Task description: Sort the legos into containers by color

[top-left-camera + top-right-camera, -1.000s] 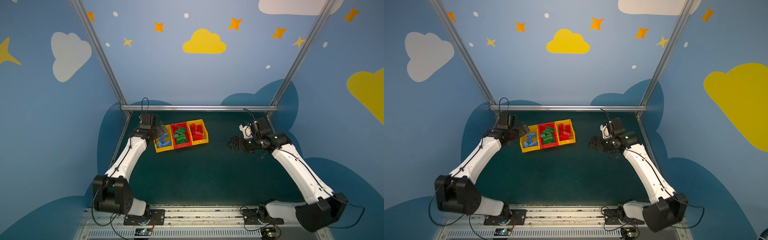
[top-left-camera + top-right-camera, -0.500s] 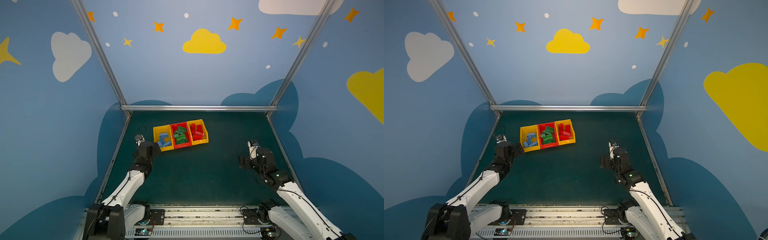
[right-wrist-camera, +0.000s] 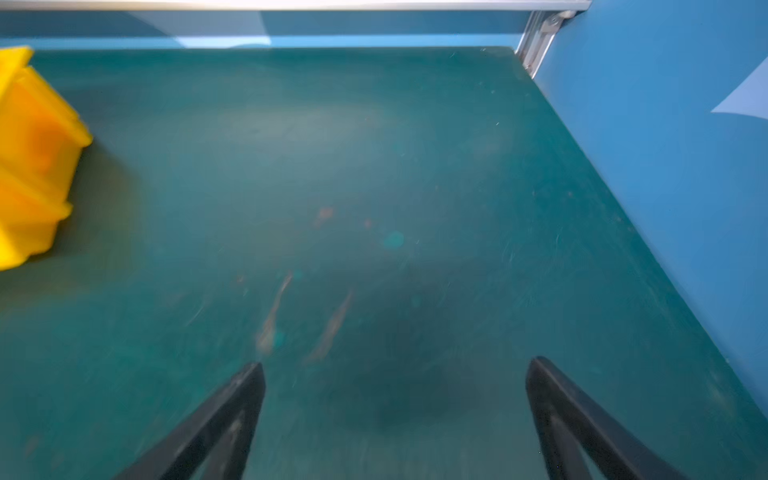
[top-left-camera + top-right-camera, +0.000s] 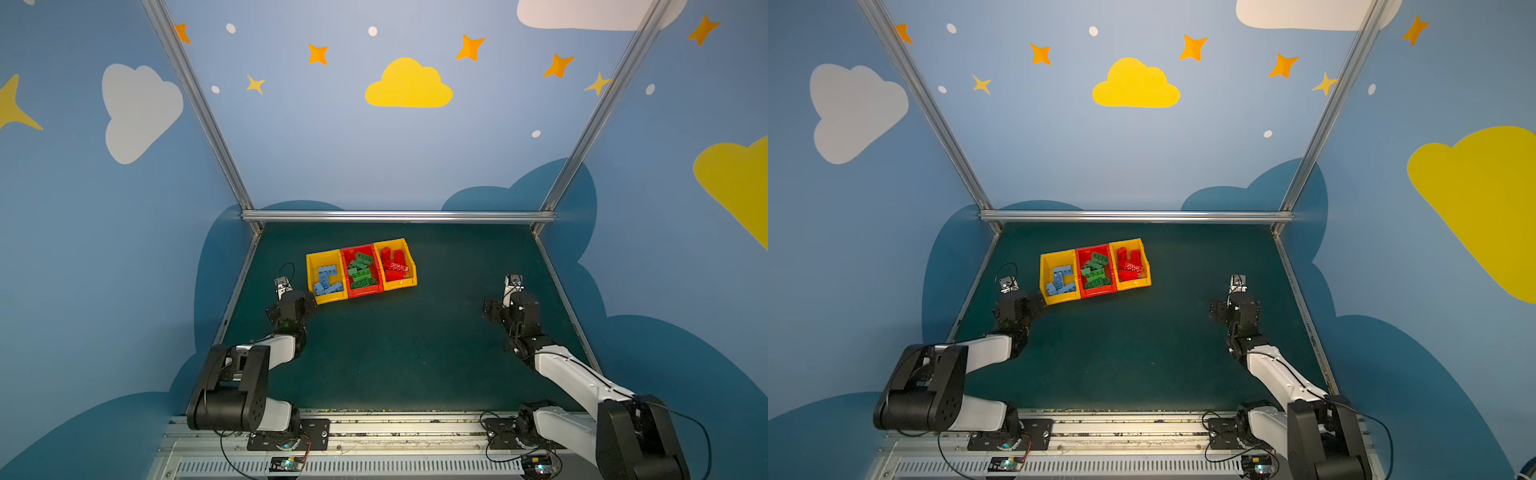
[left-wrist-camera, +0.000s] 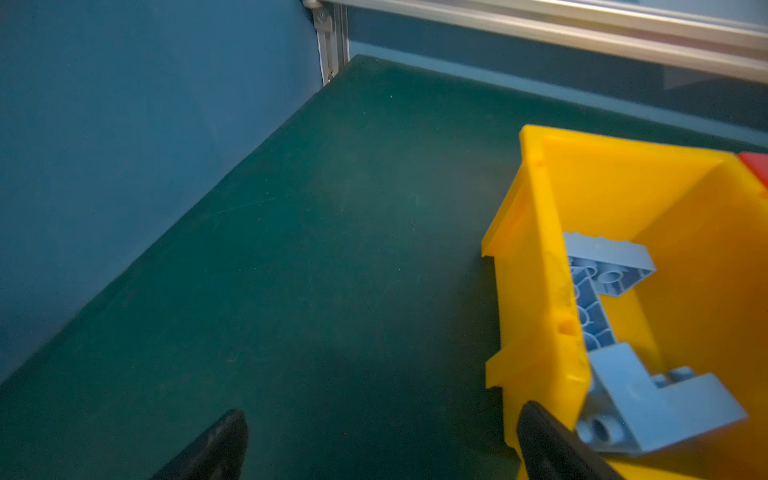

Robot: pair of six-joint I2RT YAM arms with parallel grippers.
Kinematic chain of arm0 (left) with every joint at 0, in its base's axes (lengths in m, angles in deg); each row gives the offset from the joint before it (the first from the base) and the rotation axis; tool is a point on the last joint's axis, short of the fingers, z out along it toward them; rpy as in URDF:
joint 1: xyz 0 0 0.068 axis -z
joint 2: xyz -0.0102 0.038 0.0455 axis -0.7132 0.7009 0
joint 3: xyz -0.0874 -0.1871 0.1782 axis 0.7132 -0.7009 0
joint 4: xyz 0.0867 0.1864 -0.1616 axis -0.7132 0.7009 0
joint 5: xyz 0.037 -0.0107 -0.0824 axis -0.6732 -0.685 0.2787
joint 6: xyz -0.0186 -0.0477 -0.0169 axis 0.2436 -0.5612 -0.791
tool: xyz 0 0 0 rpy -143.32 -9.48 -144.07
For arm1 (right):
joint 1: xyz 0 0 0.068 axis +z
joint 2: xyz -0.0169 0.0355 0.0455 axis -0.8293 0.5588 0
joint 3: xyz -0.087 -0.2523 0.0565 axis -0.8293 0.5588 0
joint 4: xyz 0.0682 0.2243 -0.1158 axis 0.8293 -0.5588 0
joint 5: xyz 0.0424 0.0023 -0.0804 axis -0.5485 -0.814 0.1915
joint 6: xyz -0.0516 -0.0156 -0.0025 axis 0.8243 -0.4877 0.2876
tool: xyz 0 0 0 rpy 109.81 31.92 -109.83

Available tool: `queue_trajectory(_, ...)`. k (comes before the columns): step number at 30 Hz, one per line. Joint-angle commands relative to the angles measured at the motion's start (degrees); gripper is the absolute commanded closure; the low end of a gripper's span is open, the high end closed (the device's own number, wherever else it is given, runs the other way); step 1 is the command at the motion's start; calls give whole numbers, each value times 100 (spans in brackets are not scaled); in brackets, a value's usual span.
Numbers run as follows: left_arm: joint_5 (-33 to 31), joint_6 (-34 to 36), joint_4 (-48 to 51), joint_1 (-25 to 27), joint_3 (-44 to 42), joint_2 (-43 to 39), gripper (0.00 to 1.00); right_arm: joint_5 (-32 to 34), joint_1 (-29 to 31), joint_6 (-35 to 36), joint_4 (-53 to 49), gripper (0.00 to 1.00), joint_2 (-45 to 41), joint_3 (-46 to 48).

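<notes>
Blue enclosure walls (image 4: pixel 124 249) with painted clouds and stars, dark green mat (image 4: pixel 395 353) as work surface, aluminium rail (image 4: pixel 395 216) along the back edge. The containers sit as one joined row toward the back left of the mat, slightly skewed. The left yellow bin (image 4: pixel 332 296) holds the blue legos (image 4: pixel 326 280), the red middle bin (image 4: pixel 365 291) the green legos (image 4: pixel 360 270), and the right yellow bin (image 4: pixel 400 285) the red legos (image 4: pixel 392 266). One colour per bin and no loose brick on the mat in both top views, so sorting looks finished. The left gripper (image 5: pixel 382 411) has its jaws spread wide with nothing between them, low by the near outer corner of the left yellow bin. One fingertip overlaps the bin wall in the wrist view; contact cannot be told. The right gripper (image 3: pixel 397 365) is likewise spread and empty, over bare mat, well apart from the bins, near the mat's right edge. Both arms are reaching forward to about mid-mat, the left gripper right beside the left yellow bin. Plenty of open mat in front and right of the row. Tight spots: left gripper at the bin corner, right gripper near the mat edge.
</notes>
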Motion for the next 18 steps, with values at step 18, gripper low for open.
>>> queue_trajectory(18, 706, 289, -742, -75, 109, 282, 0, -2167, -1045, 507, 2677, 3, 1995, 60)
